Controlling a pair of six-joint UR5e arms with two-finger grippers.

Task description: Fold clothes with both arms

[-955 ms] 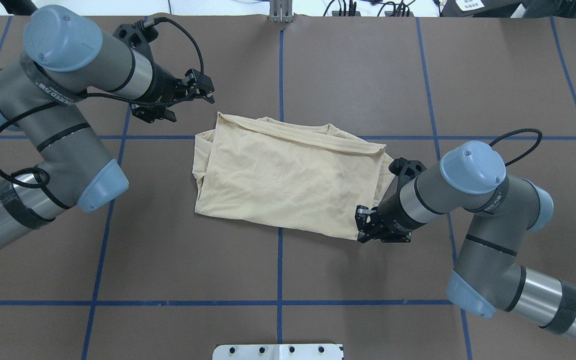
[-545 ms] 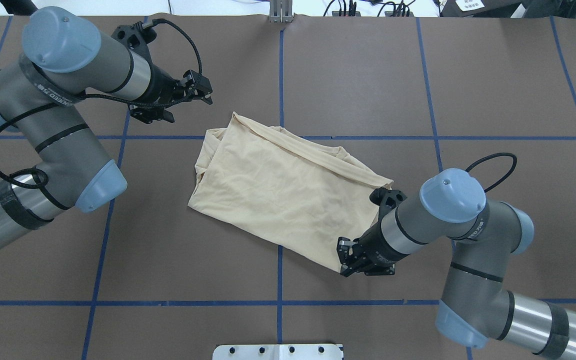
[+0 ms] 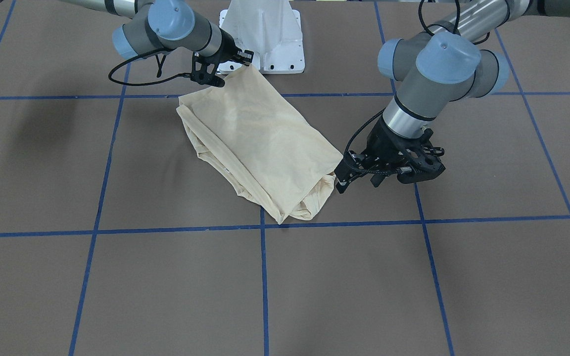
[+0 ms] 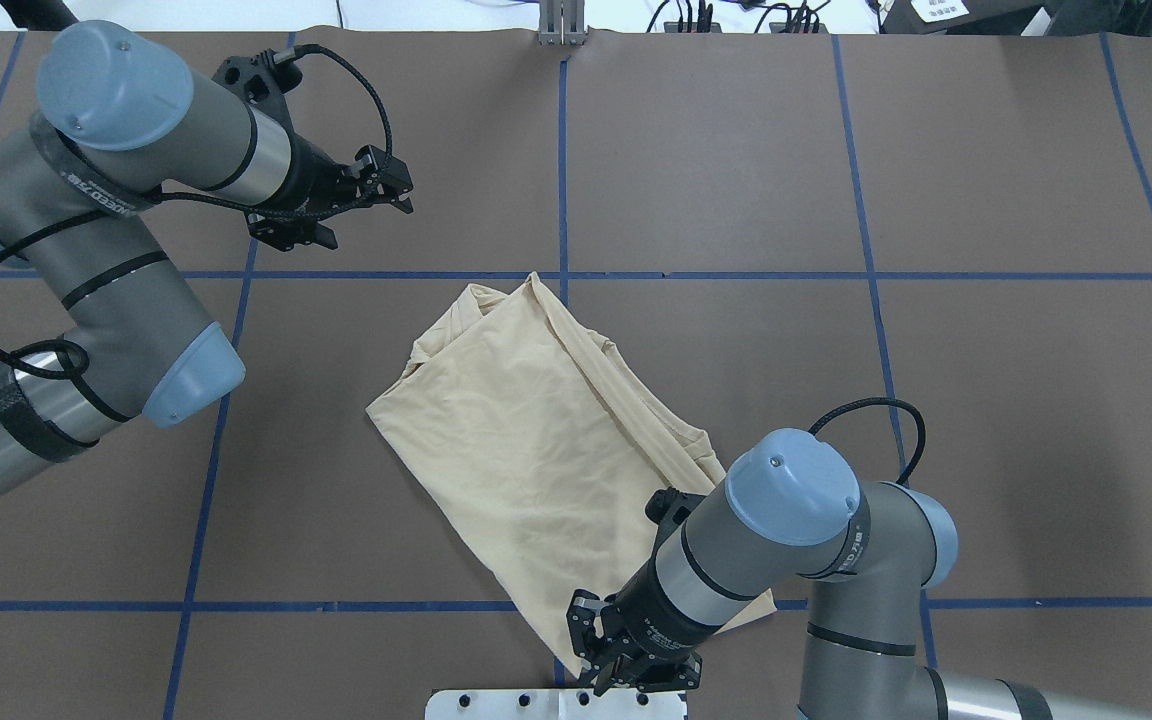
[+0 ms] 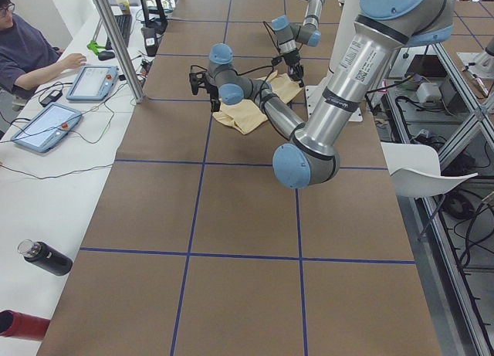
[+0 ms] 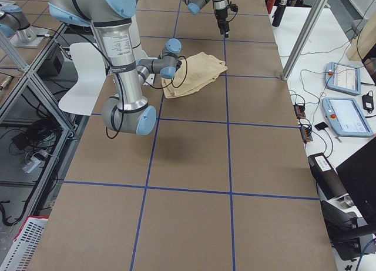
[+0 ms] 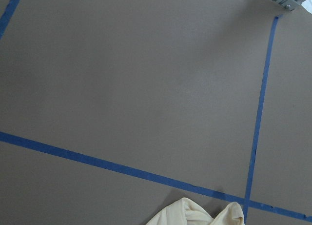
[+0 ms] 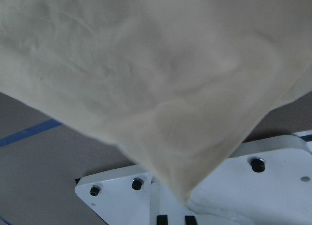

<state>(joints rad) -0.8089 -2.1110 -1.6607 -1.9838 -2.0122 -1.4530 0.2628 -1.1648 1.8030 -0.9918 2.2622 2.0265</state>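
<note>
A pale cream-yellow shirt (image 4: 526, 450), folded into a rough oblong with a plain side up, lies slantwise on the brown counter (image 4: 986, 450) between the two arms. Its far end rests close to the crossing of the blue tape lines (image 4: 561, 150) near the counter's middle. Its near corner is raised off the surface, above the white base plate (image 4: 496, 703) at the robot's edge.

The right arm (image 4: 786, 540) bends low over that near end, and the right fingers (image 3: 242, 54) are clamped on the raised corner. From the right wrist camera the cloth hangs down in a point over the plate and its dark bolts. The long edge of the shirt on the robot's right shows several stacked layers, and the far end is bunched into soft folds.

The left arm (image 4: 106, 180) reaches in from the robot's left, beyond the shirt's far end. The left fingers (image 4: 398, 185) are spread apart with nothing between them, and in the overhead view they are clear of the cloth. The left wrist camera looks down on bare brown counter and two crossing tape lines, with only the edge of the shirt at the bottom of its view.

In the view from the robot's left, a person (image 5: 23, 39) sits at a white desk (image 5: 46, 163) beside the counter, one hand near a tablet (image 5: 93, 82).
</note>
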